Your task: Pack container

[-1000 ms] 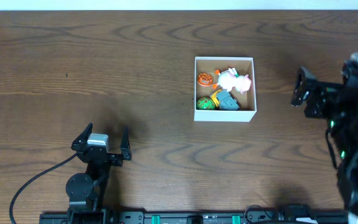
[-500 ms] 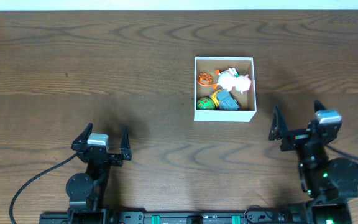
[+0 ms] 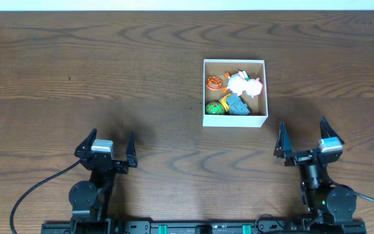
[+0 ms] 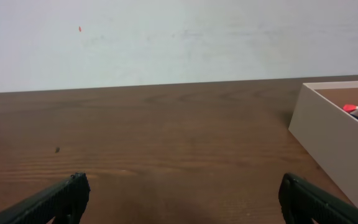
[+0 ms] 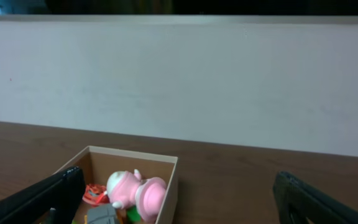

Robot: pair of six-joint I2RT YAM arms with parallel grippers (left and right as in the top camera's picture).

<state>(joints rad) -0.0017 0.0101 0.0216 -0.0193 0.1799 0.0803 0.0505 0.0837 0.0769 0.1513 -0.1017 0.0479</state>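
Observation:
The container (image 3: 234, 120), a square shallow box with white walls and a brown inside, sits right of the table's middle. It holds several small toys: a pink and white figure (image 3: 245, 83), an orange one (image 3: 214, 82), a green one (image 3: 215, 108) and a grey-blue one (image 3: 239, 106). My left gripper (image 3: 106, 148) is open and empty near the front left. My right gripper (image 3: 305, 143) is open and empty at the front right, below the container. The right wrist view shows the container (image 5: 169, 180) and the pink figure (image 5: 135, 190) ahead on the left. The left wrist view shows the container's wall (image 4: 328, 146) at the right.
The dark wooden table (image 3: 109, 65) carries nothing else. A pale wall (image 5: 179, 81) stands behind its far edge. A black cable runs from the left gripper to the front edge.
My right arm has come down from beside the container's right side to the front right of the table, with its jaws open. The left arm and the toys have not moved.

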